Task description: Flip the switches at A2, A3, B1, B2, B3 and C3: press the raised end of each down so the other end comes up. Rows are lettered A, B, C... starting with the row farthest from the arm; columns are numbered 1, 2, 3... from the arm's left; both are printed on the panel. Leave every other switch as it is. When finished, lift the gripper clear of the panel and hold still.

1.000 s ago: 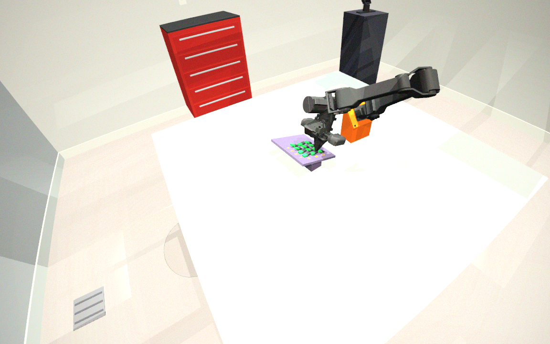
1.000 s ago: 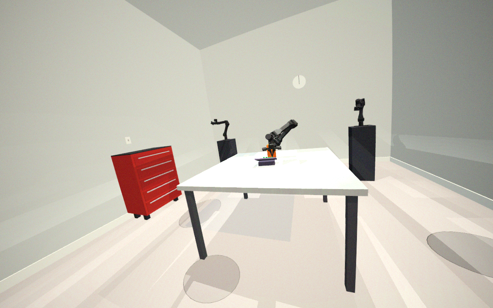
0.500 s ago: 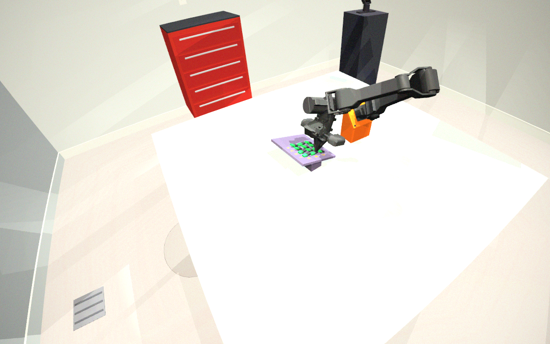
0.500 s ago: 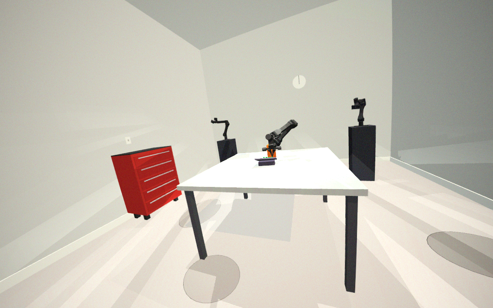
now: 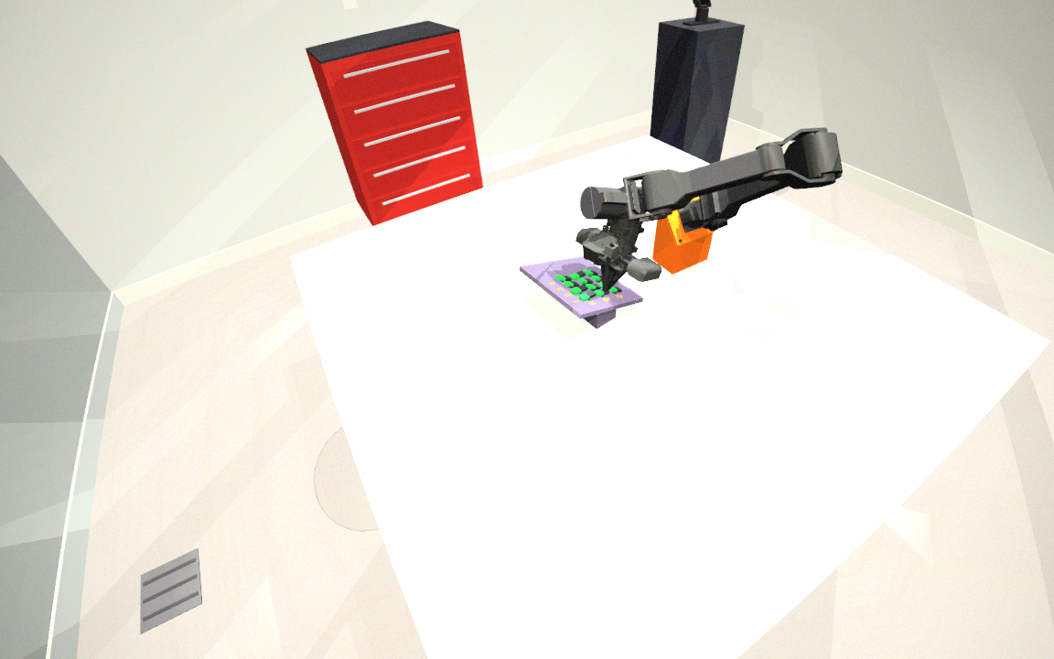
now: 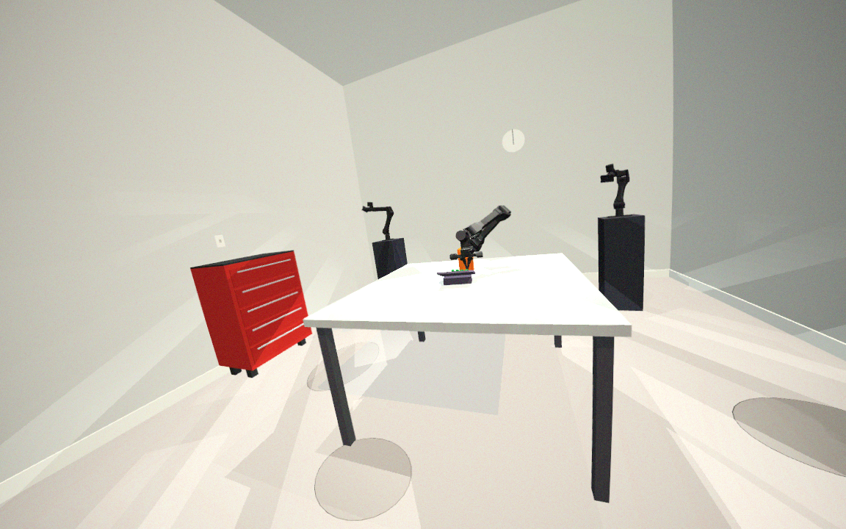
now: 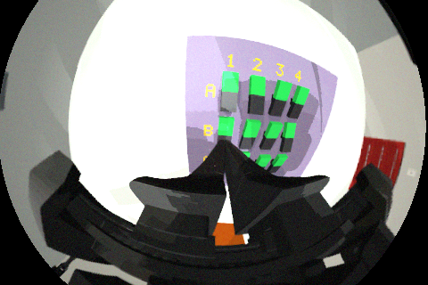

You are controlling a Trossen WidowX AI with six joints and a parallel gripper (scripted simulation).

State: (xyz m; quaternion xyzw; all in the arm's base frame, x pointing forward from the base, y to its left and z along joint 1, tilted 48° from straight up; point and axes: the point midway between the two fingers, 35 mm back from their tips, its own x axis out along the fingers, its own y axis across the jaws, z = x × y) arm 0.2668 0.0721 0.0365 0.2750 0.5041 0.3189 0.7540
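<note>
The purple panel (image 5: 532,268) (image 6: 457,280) (image 7: 198,60) carries rows of rocker switches, each with a green far part and a dark or grey near part. In the wrist view A2 (image 7: 257,85), A3 (image 7: 283,91), B1 (image 7: 226,126), B2 (image 7: 252,128), B3 (image 7: 273,130) and C3 (image 7: 263,160) show. I cannot tell surely which end of each is raised. My gripper (image 5: 605,288) (image 6: 467,267) (image 7: 223,143) is shut and empty, its tips low at the panel, overlapping the near end of B1 in the wrist view. Contact is unclear. The gripper hides C1 and part of row C.
Switches A1 (image 7: 230,82), A4 (image 7: 300,95) and B4 (image 7: 289,130) sit beside the named ones. An orange block (image 5: 681,249) stands on the white table (image 5: 678,459) (image 6: 479,306) under the arm. A red drawer cabinet (image 5: 408,123) (image 6: 252,308) stands beyond the table.
</note>
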